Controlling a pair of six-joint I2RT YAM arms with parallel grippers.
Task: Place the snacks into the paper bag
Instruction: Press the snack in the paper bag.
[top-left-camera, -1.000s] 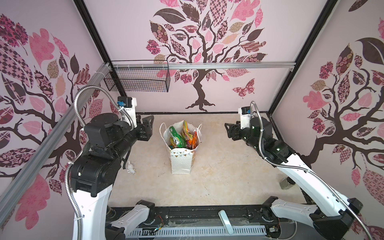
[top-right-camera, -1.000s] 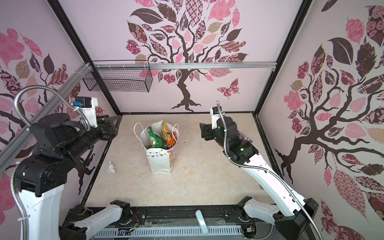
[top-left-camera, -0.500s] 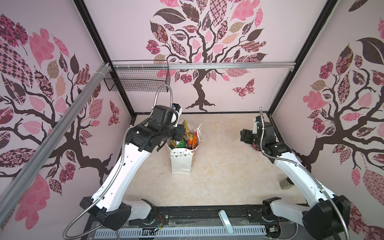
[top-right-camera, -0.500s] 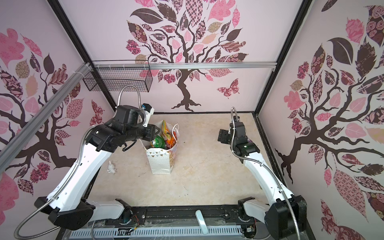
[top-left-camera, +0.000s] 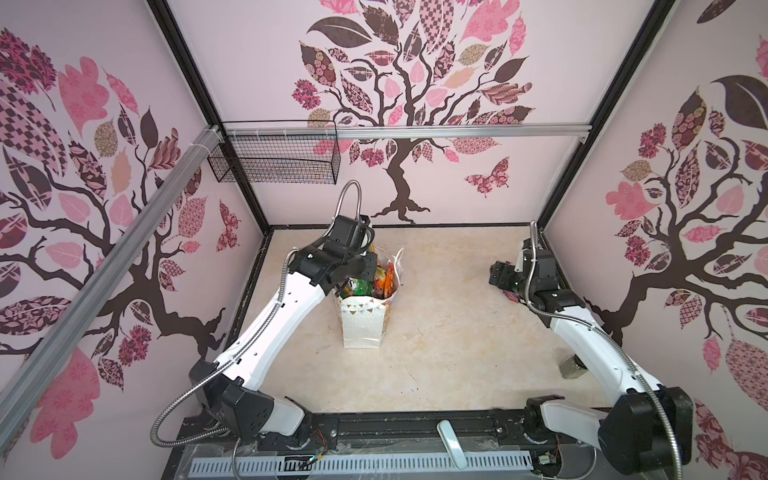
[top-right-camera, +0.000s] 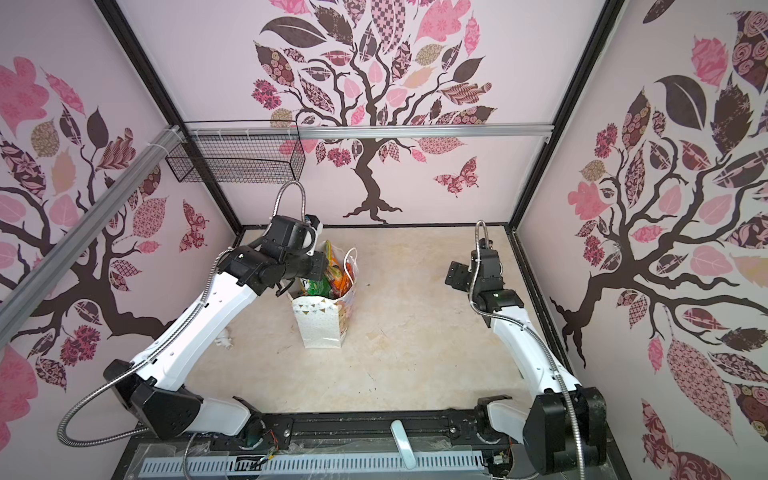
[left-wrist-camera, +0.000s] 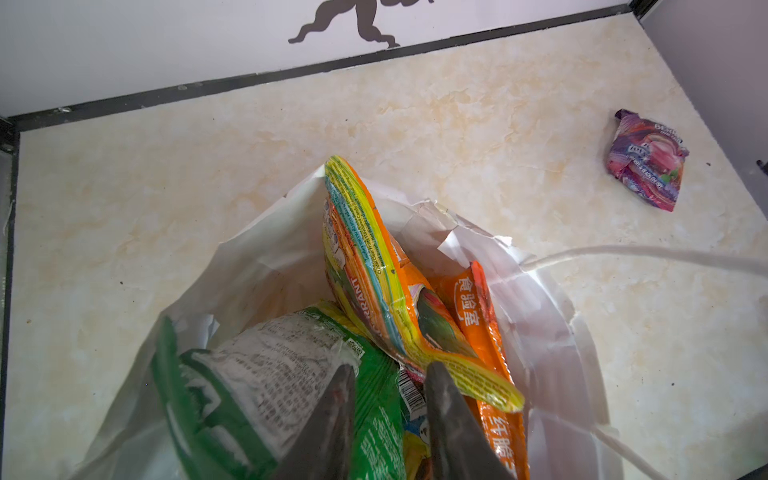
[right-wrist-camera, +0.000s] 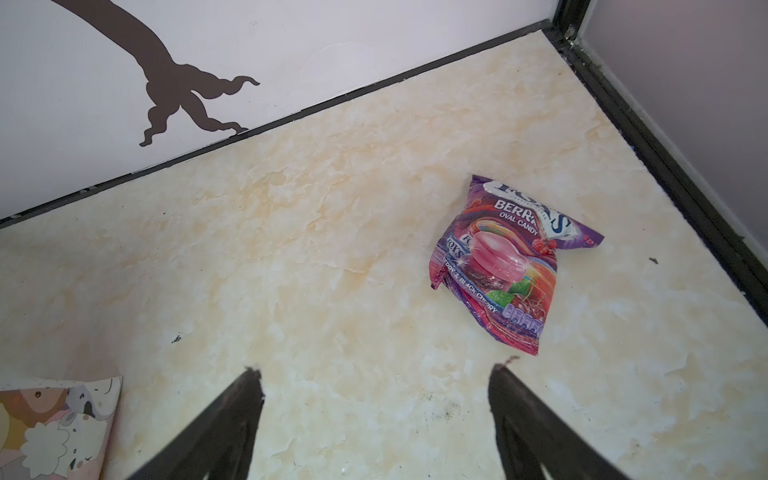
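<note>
The white paper bag stands upright mid-floor, with several snacks sticking out of its top. My left gripper hangs in the bag's mouth. Its jaws are a little apart, above a green pouch, a yellow-orange pouch and an orange one; they grip nothing. A purple FOX'S pouch lies flat near the right wall. My right gripper hovers wide open just short of it, empty.
A black wire basket hangs on the back-left wall. A small white object lies on the floor by the left arm. A small jar sits at the right wall. The bag's string handle trails toward the right side.
My left arm has swung in from the left wall to the bag's mouth, its jaws narrowing. My right arm has moved toward the right wall, its jaws widening.
</note>
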